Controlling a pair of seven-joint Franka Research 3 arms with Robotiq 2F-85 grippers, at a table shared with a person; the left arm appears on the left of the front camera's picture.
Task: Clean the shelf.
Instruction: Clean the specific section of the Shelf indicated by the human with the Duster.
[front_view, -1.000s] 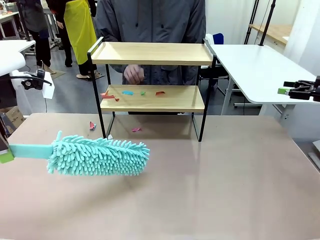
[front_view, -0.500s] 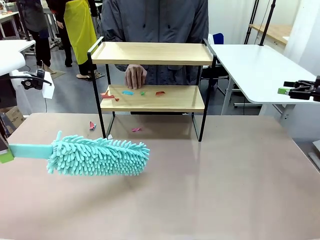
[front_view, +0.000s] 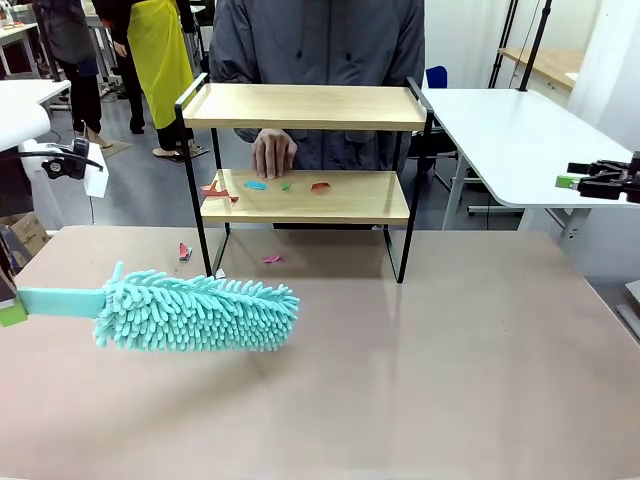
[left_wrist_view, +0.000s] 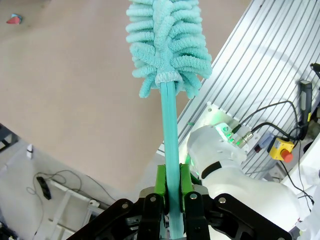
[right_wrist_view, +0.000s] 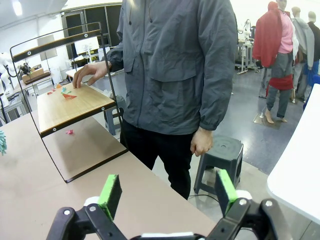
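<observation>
While our left claw (left_wrist_view: 172, 182) clamped the duster (front_view: 195, 311) by its handle at nine o'clock, our right claw (right_wrist_view: 167, 192) hung empty at three, jaws apart. We saw the shelf (front_view: 305, 107) at twelve o'clock, a person's hand (front_view: 272, 153) at its lower board.

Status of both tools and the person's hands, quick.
Left tool: closed on the teal duster by its handle.
Right tool: open, empty.
Person's right hand: fingertips at the shelf's lower board.
Person's left hand: hanging, loosely curled, empty.
</observation>
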